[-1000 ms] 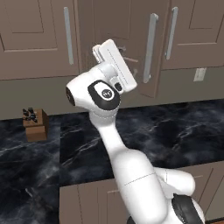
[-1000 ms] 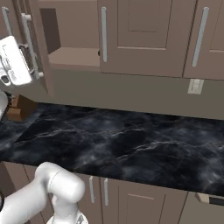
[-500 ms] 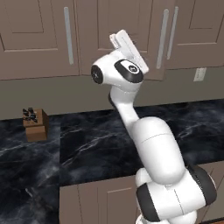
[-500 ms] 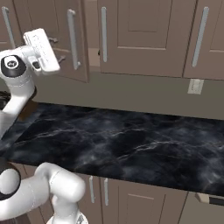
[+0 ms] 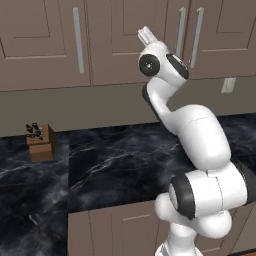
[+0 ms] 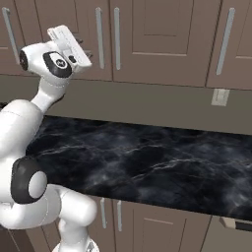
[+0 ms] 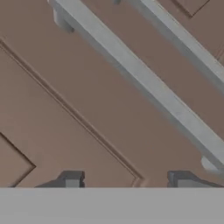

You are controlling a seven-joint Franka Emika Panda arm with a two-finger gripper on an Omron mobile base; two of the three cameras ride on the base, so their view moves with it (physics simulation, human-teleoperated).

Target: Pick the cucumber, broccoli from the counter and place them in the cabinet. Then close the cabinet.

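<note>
Brown panelled doors of the cabinet (image 6: 106, 39) stand shut at twelve o'clock above the counter (image 6: 147, 162), where the gripper (image 7: 124, 178), fingertips spread and empty, faces a stiff silver bar handle (image 7: 144, 78), likely best pushed flat-on.

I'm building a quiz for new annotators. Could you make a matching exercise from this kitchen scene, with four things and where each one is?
Things:
1. brown wooden knife block
2. pale wall socket
3. long silver bar handle
4. end effector

Places:
A. on the wall strip below the upper doors
B. raised close in front of the brown wall cabinet doors, which are shut
C. standing on the black marble counter, at the left of the left base view
D. running diagonally across the hand view

Pairs: 1-C, 2-A, 3-D, 4-B
</note>
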